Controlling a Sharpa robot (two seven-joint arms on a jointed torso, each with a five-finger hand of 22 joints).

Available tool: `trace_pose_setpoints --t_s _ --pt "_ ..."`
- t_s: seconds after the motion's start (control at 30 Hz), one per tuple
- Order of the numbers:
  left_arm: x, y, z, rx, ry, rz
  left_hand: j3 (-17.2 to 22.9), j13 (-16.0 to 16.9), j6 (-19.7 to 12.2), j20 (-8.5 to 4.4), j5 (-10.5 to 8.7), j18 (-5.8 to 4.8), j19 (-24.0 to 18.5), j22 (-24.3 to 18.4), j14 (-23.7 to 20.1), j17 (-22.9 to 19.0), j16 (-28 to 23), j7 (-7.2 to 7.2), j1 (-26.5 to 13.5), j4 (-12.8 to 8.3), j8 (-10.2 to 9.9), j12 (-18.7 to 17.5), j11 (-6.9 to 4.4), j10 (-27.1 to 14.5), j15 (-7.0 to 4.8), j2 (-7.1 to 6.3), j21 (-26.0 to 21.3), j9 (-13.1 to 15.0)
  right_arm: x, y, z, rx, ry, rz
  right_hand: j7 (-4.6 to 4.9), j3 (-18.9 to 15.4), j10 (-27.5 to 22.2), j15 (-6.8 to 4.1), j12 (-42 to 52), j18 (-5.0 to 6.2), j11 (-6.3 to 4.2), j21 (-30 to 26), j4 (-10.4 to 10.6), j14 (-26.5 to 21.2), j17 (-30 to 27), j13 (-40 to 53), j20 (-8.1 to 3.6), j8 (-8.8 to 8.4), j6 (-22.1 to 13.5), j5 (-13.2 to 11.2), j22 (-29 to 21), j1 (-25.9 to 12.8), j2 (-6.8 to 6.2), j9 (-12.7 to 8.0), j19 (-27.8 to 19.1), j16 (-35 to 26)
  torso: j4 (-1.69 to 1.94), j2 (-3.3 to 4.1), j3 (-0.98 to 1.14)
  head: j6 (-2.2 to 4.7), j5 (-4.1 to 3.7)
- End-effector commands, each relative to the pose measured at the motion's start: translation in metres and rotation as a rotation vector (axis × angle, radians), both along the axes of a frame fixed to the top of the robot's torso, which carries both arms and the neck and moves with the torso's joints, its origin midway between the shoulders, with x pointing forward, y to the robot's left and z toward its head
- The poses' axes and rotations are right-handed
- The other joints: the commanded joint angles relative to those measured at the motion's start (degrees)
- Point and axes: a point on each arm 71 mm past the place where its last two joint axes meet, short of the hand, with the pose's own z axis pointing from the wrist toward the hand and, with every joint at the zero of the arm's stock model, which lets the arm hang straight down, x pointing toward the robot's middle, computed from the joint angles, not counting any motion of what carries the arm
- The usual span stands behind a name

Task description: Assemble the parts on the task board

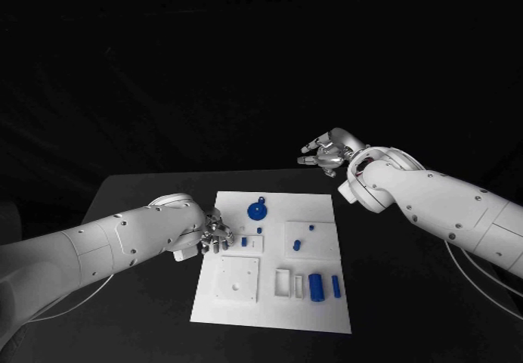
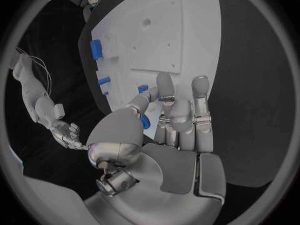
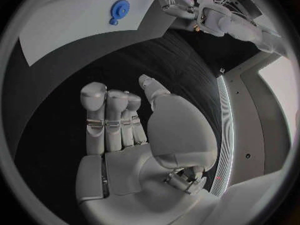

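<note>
Now my silver left hand (image 1: pixel 215 236) pinches a small blue plastic part (image 2: pixel 144 121) over the flat white task board (image 1: pixel 278 302).
My right hand (image 1: pixel 325 153) hovers spread, holding nothing, beyond the matte black table (image 1: pixel 142 197).

It looked like a robotics lab or test cell; a black table (image 1: pixel 131 197) stood against an all-black backdrop, with nothing domestic about it; on it lay a white task board (image 1: pixel 278 261) carrying small blue parts (image 1: pixel 317 286) and a blue gear (image 1: pixel 256 211); two white robot arms reached over it; thin cables (image 1: pixel 480 280) trailed from the right arm.
</note>
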Motion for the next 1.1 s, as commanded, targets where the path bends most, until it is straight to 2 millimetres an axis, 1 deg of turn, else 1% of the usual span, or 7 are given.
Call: trace_pose_setpoints --t_s 0.03,0.37,0.6,0.63,0.67,0.77,1.1 --pt "-0.005 -0.002 -0.007 0.037 0.046 -0.018 0.7 -0.1 6.8 0.08 0.27 -0.10 -0.1 1.0 0.4 0.0 0.3 -5.97 0.1 -0.3 0.0 0.2 -1.37 1.9 -0.18 0.52 0.2 0.1 0.000 0.002 -0.001 -0.011 0.005 0.014 0.11 0.1 -0.4 -0.03 -0.3 0.59 -0.23 -0.2 -0.3 -0.1 0.1 0.0 0.18 -0.11 0.3 0.2 5.5 -0.2 0.52 0.0 1.6 -0.3 0.00 0.00 0.07 0.03 -0.06" --pt "-0.001 -0.007 -0.002 0.050 0.055 -0.033 0.7 -0.3 6.8 0.12 0.33 -0.09 -0.2 1.0 0.5 0.5 0.4 -5.98 0.1 -0.4 0.0 0.3 -1.38 1.9 -0.14 0.57 0.3 0.3 0.000 0.003 -0.001 -0.011 0.006 0.016 0.12 0.2 -0.4 -0.03 -0.4 0.59 -0.23 -0.2 -0.4 -0.1 0.0 0.0 0.18 -0.11 0.3 0.3 5.5 -0.3 0.56 0.0 1.6 -0.4 0.03 0.01 0.03 0.08 -0.13" --pt "0.003 -0.009 0.000 0.067 0.074 -0.040 0.7 -0.4 6.7 0.15 0.14 -0.10 -0.2 1.0 0.5 0.6 0.5 -5.96 0.1 -0.4 0.0 0.3 -1.37 1.9 -0.11 0.63 0.3 0.5 0.000 0.004 -0.002 -0.011 0.008 0.019 0.12 0.2 -0.4 -0.03 -0.4 0.59 -0.23 -0.2 -0.4 -0.1 0.0 0.0 0.18 -0.11 0.3 0.3 5.5 -0.3 0.56 0.0 1.6 -0.4 -0.06 0.02 0.10 0.09 -0.13" --pt "0.003 -0.009 0.000 0.072 0.080 -0.041 0.7 -0.4 6.7 0.15 0.14 -0.10 -0.2 1.0 0.5 0.6 0.5 -5.96 0.1 -0.4 0.0 0.3 -1.37 1.9 -0.11 0.63 0.3 0.5 0.000 0.004 -0.002 -0.011 0.008 0.019 0.12 0.2 -0.4 -0.03 -0.4 0.59 -0.23 -0.2 -0.4 -0.1 0.0 0.0 0.18 -0.11 0.3 0.3 5.5 -0.3 0.56 0.0 1.6 -0.4 -0.02 0.02 0.05 0.10 -0.16" --pt "0.003 -0.009 0.000 0.078 0.087 -0.043 0.7 -0.4 6.7 0.15 0.14 -0.10 -0.2 1.0 0.5 0.6 0.5 -5.96 0.1 -0.4 0.0 0.3 -1.37 1.9 -0.11 0.63 0.3 0.5 0.000 0.005 -0.002 -0.011 0.009 0.019 0.12 0.2 -0.4 -0.03 -0.4 0.59 -0.23 -0.2 -0.4 -0.1 0.0 0.0 0.18 -0.11 0.3 0.3 5.5 -0.3 0.56 0.0 1.6 -0.4 -0.05 0.03 0.09 0.10 -0.15" --pt "0.005 -0.010 0.000 0.096 0.100 -0.047 0.7 -0.6 6.6 0.19 0.06 -0.09 -0.3 1.0 0.4 0.8 0.5 -5.93 0.3 -0.4 0.0 0.4 -1.36 1.9 -0.07 0.66 0.3 0.7 0.000 0.005 -0.002 -0.011 0.011 0.020 0.12 0.2 -0.4 -0.03 -0.4 0.59 -0.23 -0.2 -0.4 -0.1 0.0 0.0 0.18 -0.11 0.3 0.3 5.5 -0.3 0.56 0.0 1.6 -0.4 0.02 0.03 0.02 0.08 -0.09" --pt "0.010 -0.013 0.003 0.114 0.098 -0.038 0.7 -0.7 6.6 0.22 -0.07 -0.06 -0.4 1.0 0.4 0.8 0.5 -5.93 0.4 -0.3 0.0 0.4 -1.35 1.9 -0.05 0.68 0.3 0.8 0.000 0.007 -0.002 -0.011 0.014 0.023 0.12 0.2 -0.4 -0.03 -0.4 0.59 -0.23 -0.2 -0.4 -0.1 0.0 0.0 0.18 -0.11 0.3 0.3 5.5 -0.3 0.56 0.0 1.6 -0.4 0.06 -0.02 0.00 0.11 -0.13"
